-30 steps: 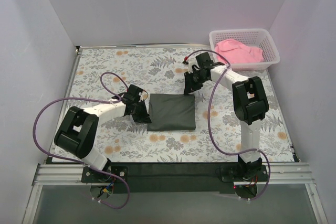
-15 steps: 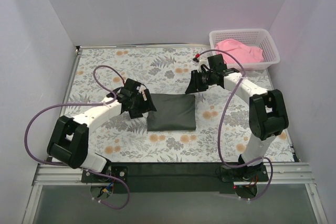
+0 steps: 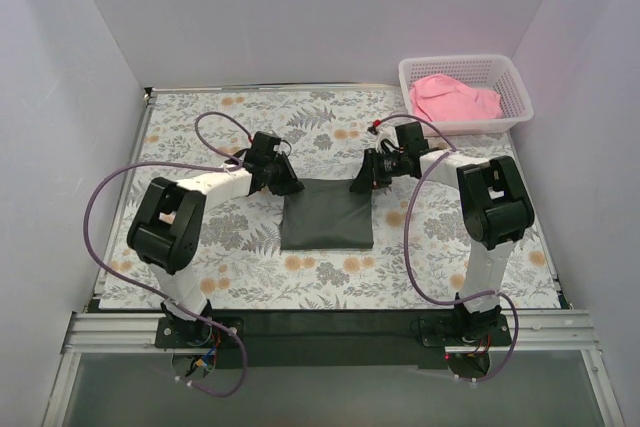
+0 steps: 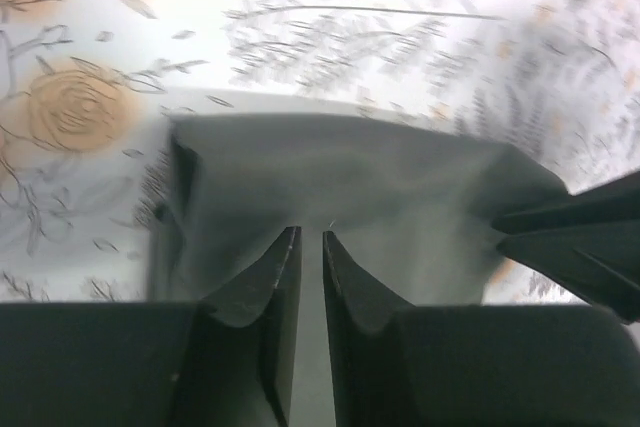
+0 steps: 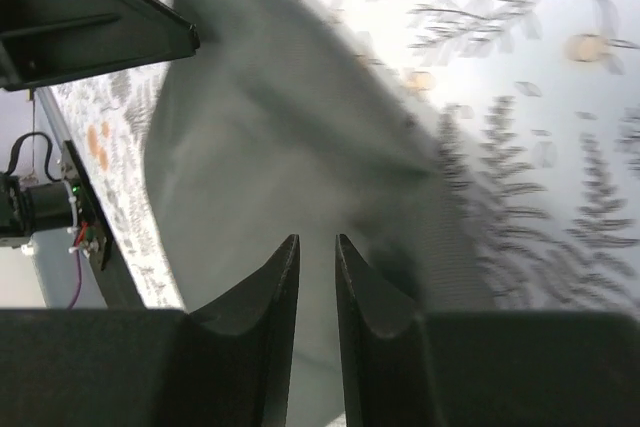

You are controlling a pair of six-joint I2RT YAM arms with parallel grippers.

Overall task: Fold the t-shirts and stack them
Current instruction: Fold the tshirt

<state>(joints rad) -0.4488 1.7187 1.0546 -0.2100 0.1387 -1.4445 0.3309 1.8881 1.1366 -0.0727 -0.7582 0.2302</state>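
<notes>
The dark t-shirt [image 3: 327, 215] lies folded into a neat rectangle in the middle of the flowered surface [image 3: 200, 137]. The pink t-shirt [image 3: 455, 99] sits crumpled in the white basket [image 3: 518, 97] at the far right corner. The left tool [image 3: 287, 185] is down at the folded one's far left corner, the right tool [image 3: 358, 185] at its far right corner. Each has its fingers drawn nearly together with only a slit between them; whether any cloth is pinched there, I can't tell.

Plain white walls [image 3: 300, 17], floral-patterned table [image 3: 200, 117]
</notes>
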